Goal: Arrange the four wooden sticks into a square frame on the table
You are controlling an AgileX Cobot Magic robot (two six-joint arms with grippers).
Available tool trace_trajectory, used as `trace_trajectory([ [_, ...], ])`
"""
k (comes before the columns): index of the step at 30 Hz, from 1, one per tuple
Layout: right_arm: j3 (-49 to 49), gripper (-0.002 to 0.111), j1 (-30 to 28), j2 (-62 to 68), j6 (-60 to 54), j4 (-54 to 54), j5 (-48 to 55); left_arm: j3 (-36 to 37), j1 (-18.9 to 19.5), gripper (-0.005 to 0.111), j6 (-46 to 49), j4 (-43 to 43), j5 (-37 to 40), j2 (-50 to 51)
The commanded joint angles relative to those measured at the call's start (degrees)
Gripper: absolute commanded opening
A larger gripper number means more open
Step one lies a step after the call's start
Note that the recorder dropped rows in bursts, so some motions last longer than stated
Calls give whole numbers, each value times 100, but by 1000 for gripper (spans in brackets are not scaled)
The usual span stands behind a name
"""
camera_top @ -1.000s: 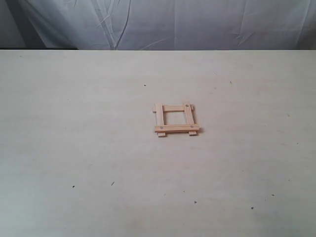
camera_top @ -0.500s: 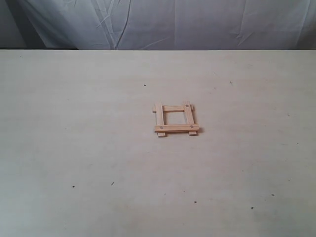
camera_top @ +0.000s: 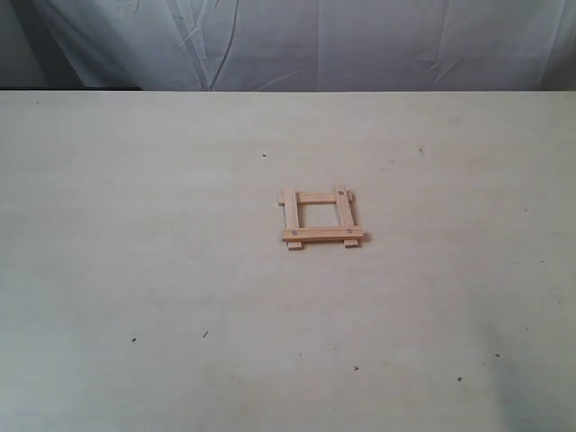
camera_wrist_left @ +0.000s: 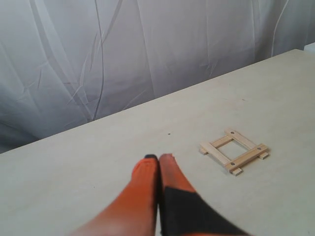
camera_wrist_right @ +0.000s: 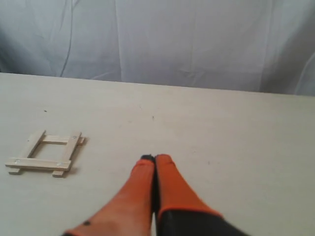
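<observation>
Plainly, the square frame [camera_top: 322, 234] is seen assembled near the middle of the table [camera_top: 135, 225], a little right of centre in the exterior view. It is made up of the four wooden sticks [camera_top: 317, 197], crossed at the corners so that short ends are left sticking out. The near stick [camera_top: 310, 235] is laid across the two side sticks [camera_top: 291, 219], whose ends show just beyond it, and a small dark dot is visible near each of its ends. At the far side, which stick lies uppermost cannot be told. The opening inside is empty, and bare tabletop is seen through it.

Around the frame, a few tiny dark specks [camera_top: 133, 340] are scattered over the pale surface. Behind the far edge a creased white cloth [camera_top: 360, 45] is hung.

The left gripper [camera_wrist_left: 158, 157] is shown with its orange fingers pressed together, nothing held between them, well apart from the frame. The right gripper [camera_wrist_right: 155, 158] is likewise closed and empty, also well apart from the frame. Neither is caught by the exterior view.
</observation>
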Motion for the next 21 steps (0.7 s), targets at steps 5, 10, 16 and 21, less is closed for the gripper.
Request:
trace_trajectory([
  [5, 696, 0, -290, -34, 247, -71, -405, 30, 13, 0, -41, 19, -6, -38],
  [10, 1120, 0, -290, -34, 247, -49, -663, 30, 13, 0, -41, 19, -30, -38],
  [16, 1126, 0, -290, -34, 247, 92, -740, 30, 13, 0, -41, 19, -30, -38],
  [21, 1126, 0, -290, -34, 247, 178, -753, 30, 13, 0, -41, 19, -30, -38],
])
